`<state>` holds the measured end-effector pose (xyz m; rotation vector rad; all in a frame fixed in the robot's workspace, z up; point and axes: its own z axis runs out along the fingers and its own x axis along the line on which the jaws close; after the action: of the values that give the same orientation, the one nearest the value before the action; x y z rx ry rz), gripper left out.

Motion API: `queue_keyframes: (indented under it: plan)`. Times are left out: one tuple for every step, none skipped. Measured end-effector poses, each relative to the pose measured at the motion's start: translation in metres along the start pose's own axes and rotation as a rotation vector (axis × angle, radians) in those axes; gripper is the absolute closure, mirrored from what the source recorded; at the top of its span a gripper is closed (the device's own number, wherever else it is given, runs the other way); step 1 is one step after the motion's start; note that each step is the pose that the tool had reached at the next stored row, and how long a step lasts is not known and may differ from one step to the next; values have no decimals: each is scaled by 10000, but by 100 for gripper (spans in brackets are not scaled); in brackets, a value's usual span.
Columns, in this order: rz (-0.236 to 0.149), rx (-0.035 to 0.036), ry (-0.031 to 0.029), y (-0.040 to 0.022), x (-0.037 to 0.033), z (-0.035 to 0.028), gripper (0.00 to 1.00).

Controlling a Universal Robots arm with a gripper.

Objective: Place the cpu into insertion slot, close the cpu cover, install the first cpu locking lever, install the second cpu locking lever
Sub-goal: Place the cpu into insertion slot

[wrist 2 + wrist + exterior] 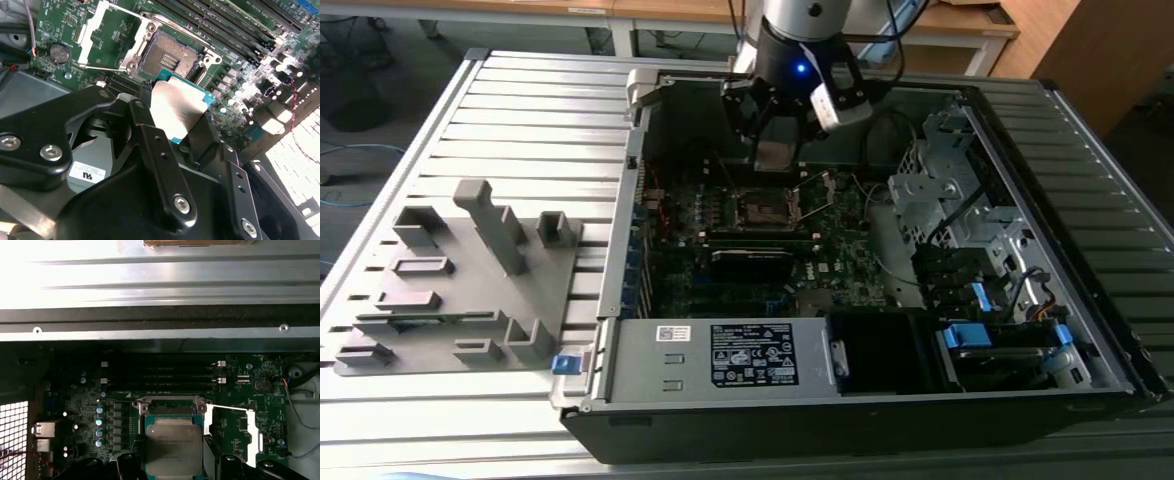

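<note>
Step one: gripper (pixel 775 140) clenched on cpu (pixel 179 107), hovering. Exterior view: bare insertion slot (pixel 767 208) at 6 o'clock. Seating demands square alignment.

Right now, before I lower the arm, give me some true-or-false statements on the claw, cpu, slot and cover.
1. The claw is shut on the cpu. True.
2. The cpu is seated in the slot. False: the slot is empty, and the cpu hangs in the claw, clear of it.
3. The cover is closed over the slot. False: it stands open beside the slot.
4. The case lies open on the table. True.
</note>
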<state>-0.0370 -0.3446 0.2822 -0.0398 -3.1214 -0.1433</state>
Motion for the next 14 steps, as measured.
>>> queue_keyframes:
  plan:
    - [-2, 0, 0, -2, 0, 18, 46]
    - [-11, 1, 1, -4, 0, 36, 46]
    - [-23, 1, 3, -6, 0, 54, 46]
    - [-41, 1, 4, -9, -1, 71, 46]
    - [-61, 1, 6, -11, -1, 91, 46]
    - [-74, 1, 6, -13, -2, 108, 46]
    - [-81, 0, 7, -14, -2, 120, 46]
    - [-82, 2, 8, -15, -2, 121, 46]
    - [-82, 2, 8, -15, -2, 121, 46]
    - [-83, 2, 8, -15, 3, 121, 46]
    - [-82, 2, 8, -15, 9, 121, 46]
    - [-83, 2, 8, -15, 9, 121, 46]
    - [-82, 2, 8, -15, 9, 121, 46]
    - [-83, 2, 8, -15, 9, 122, 46]
